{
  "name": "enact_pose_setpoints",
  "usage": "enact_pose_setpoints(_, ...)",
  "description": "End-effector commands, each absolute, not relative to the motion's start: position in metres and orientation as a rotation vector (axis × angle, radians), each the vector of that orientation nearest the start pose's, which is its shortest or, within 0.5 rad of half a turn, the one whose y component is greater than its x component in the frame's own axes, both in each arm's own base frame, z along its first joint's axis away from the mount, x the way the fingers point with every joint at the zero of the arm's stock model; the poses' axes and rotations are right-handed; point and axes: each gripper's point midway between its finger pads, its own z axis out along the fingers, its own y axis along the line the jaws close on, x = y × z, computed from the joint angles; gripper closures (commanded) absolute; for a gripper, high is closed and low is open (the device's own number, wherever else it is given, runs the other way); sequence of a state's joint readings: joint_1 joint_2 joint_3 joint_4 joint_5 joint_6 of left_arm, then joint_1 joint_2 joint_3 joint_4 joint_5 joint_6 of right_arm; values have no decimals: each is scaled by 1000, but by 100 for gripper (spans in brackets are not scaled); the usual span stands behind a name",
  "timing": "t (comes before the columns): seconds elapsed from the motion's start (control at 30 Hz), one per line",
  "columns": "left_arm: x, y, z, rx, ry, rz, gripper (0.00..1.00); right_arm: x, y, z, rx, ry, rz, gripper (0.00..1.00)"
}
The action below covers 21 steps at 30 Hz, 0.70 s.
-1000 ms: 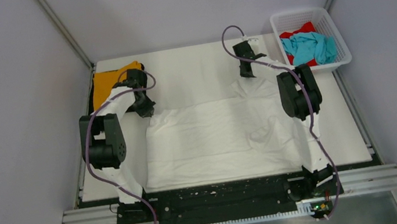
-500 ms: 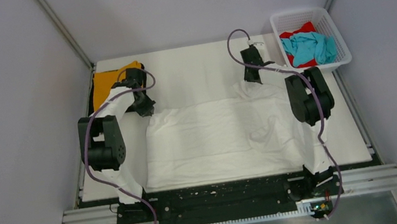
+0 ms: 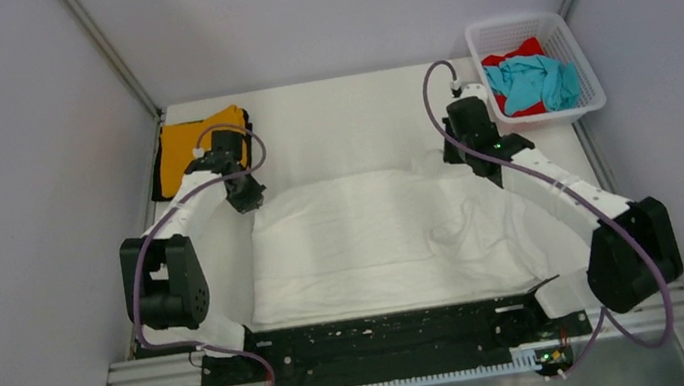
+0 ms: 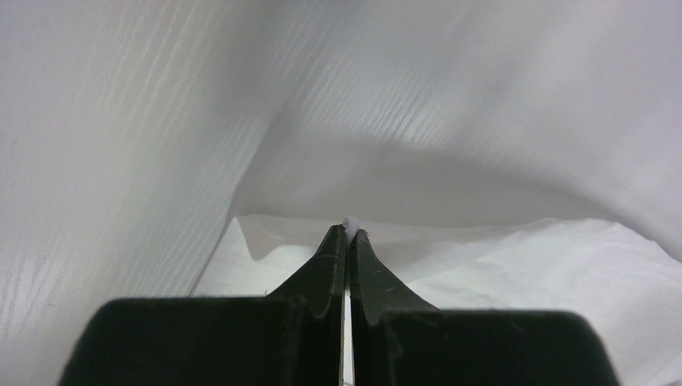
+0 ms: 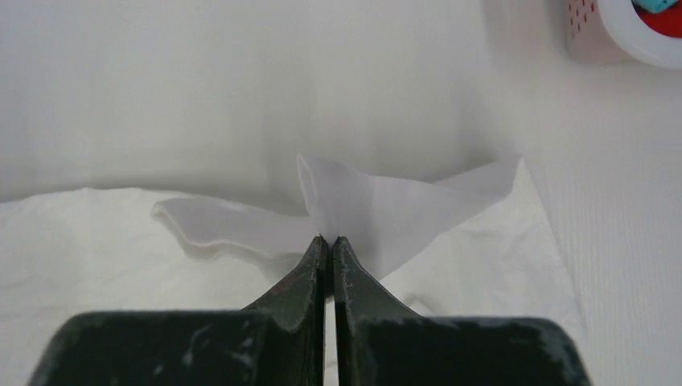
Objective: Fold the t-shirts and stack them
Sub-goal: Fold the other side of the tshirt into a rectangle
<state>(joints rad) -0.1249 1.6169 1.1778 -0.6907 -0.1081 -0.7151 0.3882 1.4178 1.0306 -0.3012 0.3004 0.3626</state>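
1. From above: one large white t-shirt (image 3: 375, 244) lies spread smooth across the middle of the worktop (image 3: 337, 113). One orange t-shirt (image 3: 182, 147), a folded rectangle, sits far left. One teal t-shirt (image 3: 536, 80) and one red t-shirt (image 3: 513, 56) lie crumpled in one white mesh basket (image 3: 497, 28), far right. My left hand (image 3: 248, 203) and right hand (image 3: 458, 151) are at the white t-shirt's far corners.
2. Left wrist: my left hand's two fingers are pressed together, pinching a small nub of thin white cloth.
3. Right wrist: my right hand's fingers are clamped tight on a raised, pointed fold of the soft white t-shirt.

The end effector (image 5: 328, 240) pinches a raised flap of the white shirt (image 5: 386, 213). A basket (image 5: 635, 40) sits at the top right.
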Motion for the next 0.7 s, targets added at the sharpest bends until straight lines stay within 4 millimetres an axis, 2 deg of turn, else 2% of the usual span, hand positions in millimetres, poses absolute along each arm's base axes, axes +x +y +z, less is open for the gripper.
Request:
enact_pose_setpoints(0.0, 348, -52, 98, -799, 2501, -133, 100, 330, 105, 163, 129, 2260, 70, 100)
enact_pose_setpoints(0.17, 328, -53, 100, -798, 2473, -159, 100, 286, 93, 163, 145, 2309, 69, 100)
enact_pose_setpoints(0.3, 313, -52, 98, -786, 2469, -161, 100, 256, 94, 162, 131, 2367, 118, 100)
enact_pose_setpoints(0.53, 294, -47, 104, -775, 2436, -161, 100, 212, 90, 156, 105, 2482, 157, 100)
enact_pose_setpoints(0.67, 285, -48, 99, -758, 2446, -171, 100, 193, 89, 152, 109, 2530, 192, 100)
